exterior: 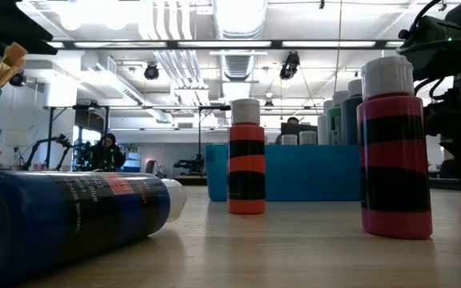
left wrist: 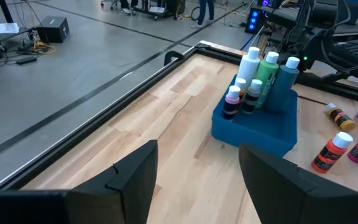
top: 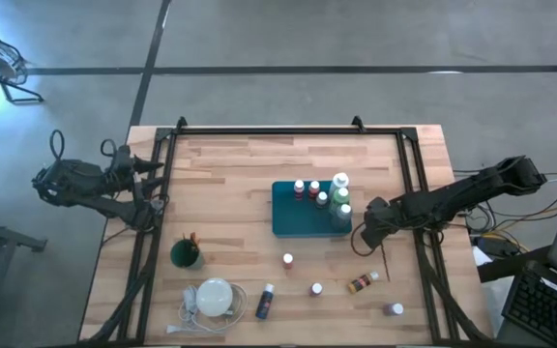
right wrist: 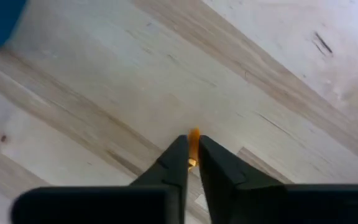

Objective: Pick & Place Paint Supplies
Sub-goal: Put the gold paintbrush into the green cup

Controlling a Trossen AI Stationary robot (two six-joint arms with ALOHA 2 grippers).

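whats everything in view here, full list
tray: 1, teal, mid-table
tray bottles: 6, white-capped, three tall, three small, standing in the tray
loose bottles: 5, mixed colours, on the wood beside the tray; two lying down
cup: 1, green, left of the tray, holding brushes
disc: 1, white, corded, beside the cup
brush: 1, orange handle, pinched
left end effector: open, at the table's left edge
right end effector: shut on the brush, right of the tray
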